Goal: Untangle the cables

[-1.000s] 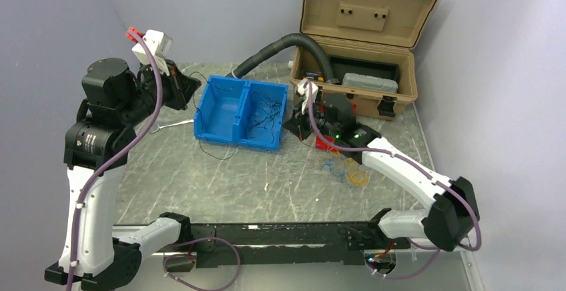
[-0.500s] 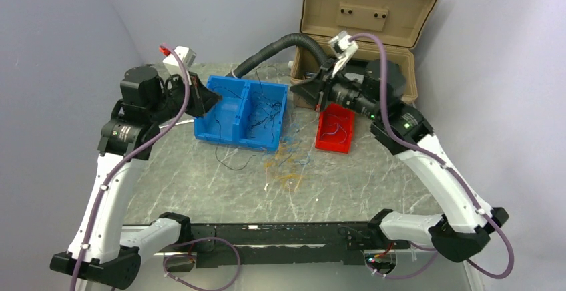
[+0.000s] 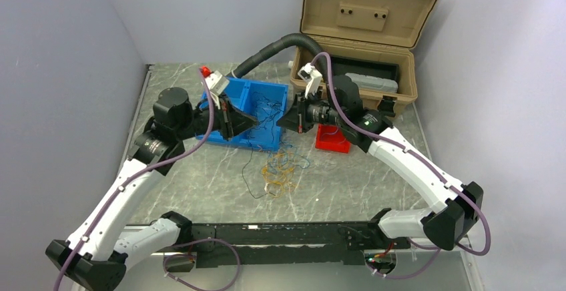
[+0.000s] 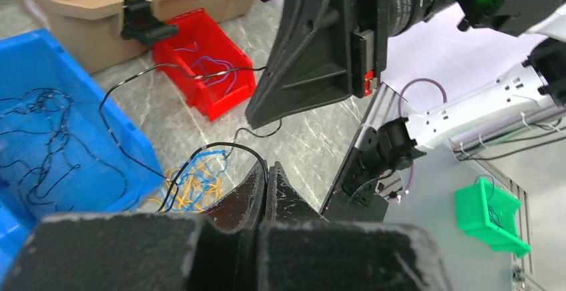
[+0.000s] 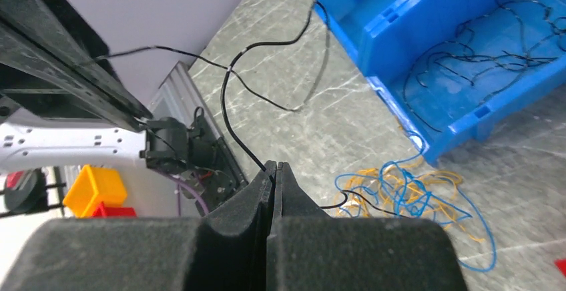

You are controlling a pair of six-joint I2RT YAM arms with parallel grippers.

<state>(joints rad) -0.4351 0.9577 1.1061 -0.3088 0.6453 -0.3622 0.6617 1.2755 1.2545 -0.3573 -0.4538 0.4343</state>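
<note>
Left gripper (image 4: 267,174): pressed together, pinching a black cable (image 5: 224,101) at its tip. It hovers in front of the blue bin (image 3: 245,141), tip aimed right.

Blue bin: more thin black cables lie loose in it.

Tangle (image 3: 279,173): yellow-orange and blue strands heaped on the desk (image 3: 200,177), just in front of the bin and between the two arms. The black cable appears to dip into this heap from both grippers.

Right gripper (image 5: 273,171): pressed together, also pinching the black cable, tip aimed left at the other gripper. The red bin (image 3: 332,143) sits just behind it and holds a few strands.

Axis: the held black cable runs roughly left to right between the two tips, slack and kinked, with loops sagging toward the desk. The heap has no clear long axis.

Step in hand, as I judge it: drawing the black cable clear of the coloured heap.
- Part the grippers slowly and raise them.
- Ease off if the heap lifts with it.
- Mind the bin's rim for snags.
- Hold both pinches firm; the strand is hair-thin and could slip.
</note>
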